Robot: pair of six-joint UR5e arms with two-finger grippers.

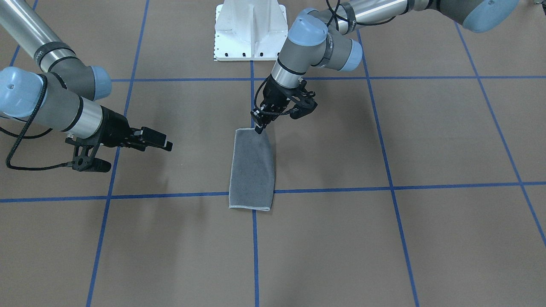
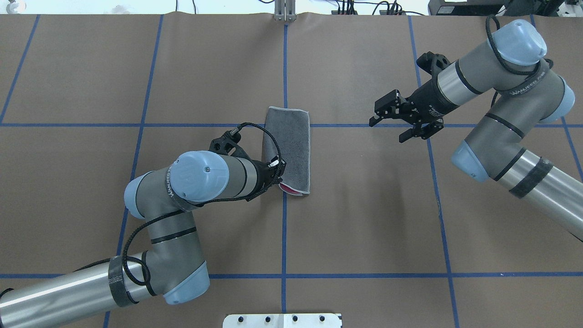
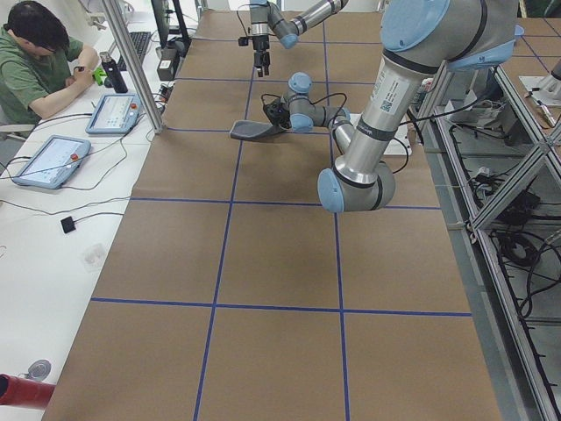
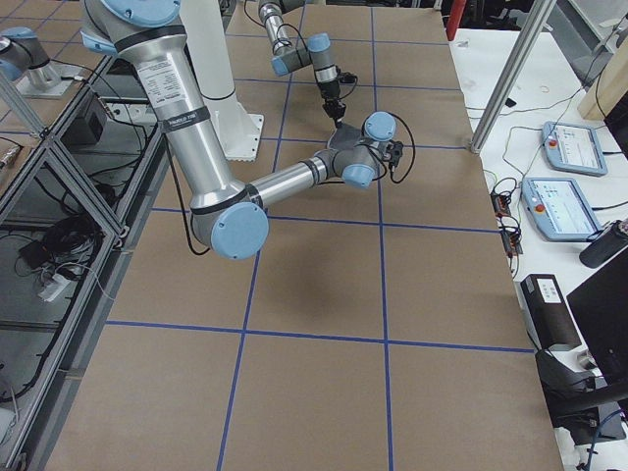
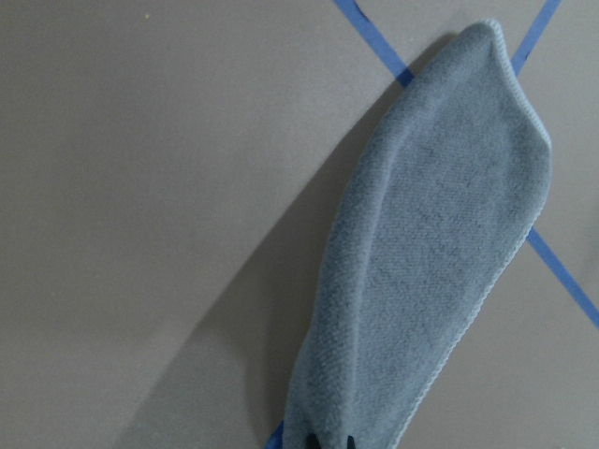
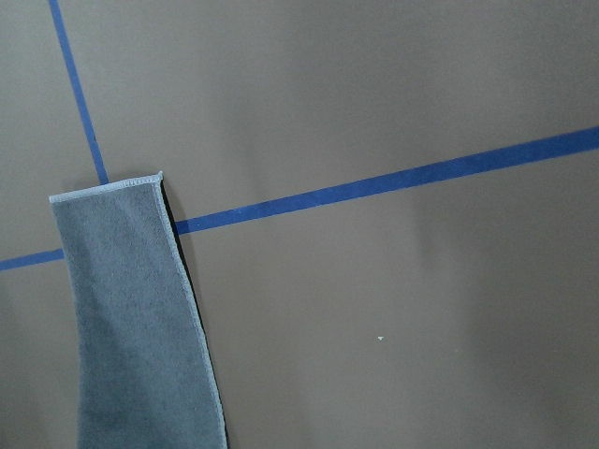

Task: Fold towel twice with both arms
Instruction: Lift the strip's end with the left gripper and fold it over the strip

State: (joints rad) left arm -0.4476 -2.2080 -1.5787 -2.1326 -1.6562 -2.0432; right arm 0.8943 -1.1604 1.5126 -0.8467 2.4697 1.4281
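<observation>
Overhead exterior: left end effector point(image 1: 260, 127) pinches the towel point(image 2: 294, 141) at one end; right end effector point(image 2: 386, 131) hangs spread. Soft, light cloth should sag; grip corners.

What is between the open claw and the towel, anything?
Nothing I can see. Only bare table lies between the right claw and the towel. The left claw pinches the towel's near end.

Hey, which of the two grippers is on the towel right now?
The left gripper: its jaws pinch the towel at the end nearest the robot. The right gripper hangs open off to the side, clear of the towel.
</observation>
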